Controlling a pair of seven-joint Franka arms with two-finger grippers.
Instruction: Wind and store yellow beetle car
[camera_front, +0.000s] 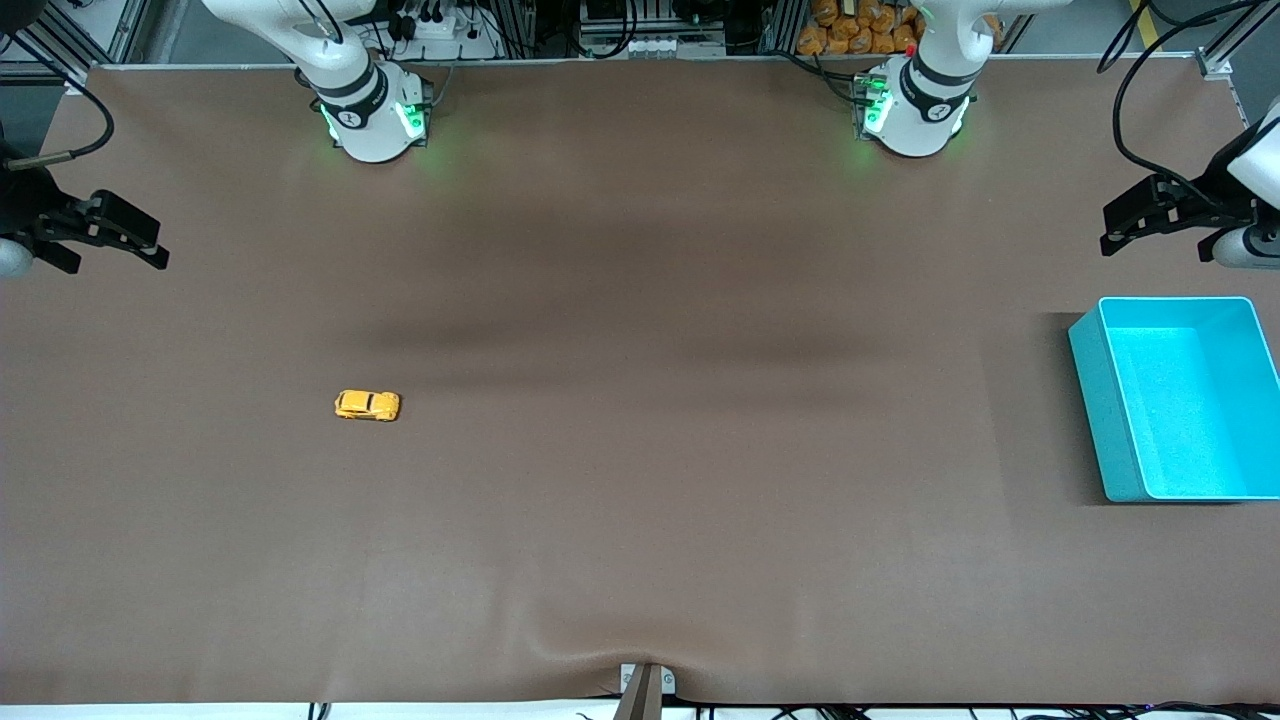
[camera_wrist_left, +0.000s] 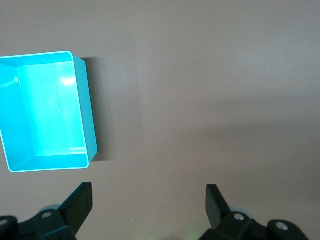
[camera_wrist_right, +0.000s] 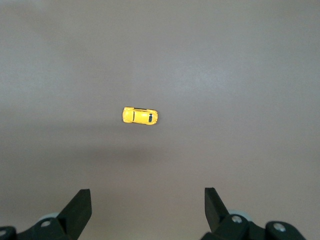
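The yellow beetle car sits on the bench, well apart from the wide-open right gripper, at its five o'clock; the left gripper waits, wide open.

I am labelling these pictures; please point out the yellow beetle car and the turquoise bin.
yellow beetle car (camera_front: 367, 405), front view, on its roof.
turquoise bin (camera_front: 1108, 425), front view, on its outer wall.

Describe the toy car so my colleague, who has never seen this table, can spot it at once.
On the brown table, look toward the right arm's end, away from the turquoise bin at the left arm's end. The yellow beetle car sits alone on the bare surface there, on its wheels. It is tiny, rounded and yellow-orange with dark windows, far smaller than the bin.
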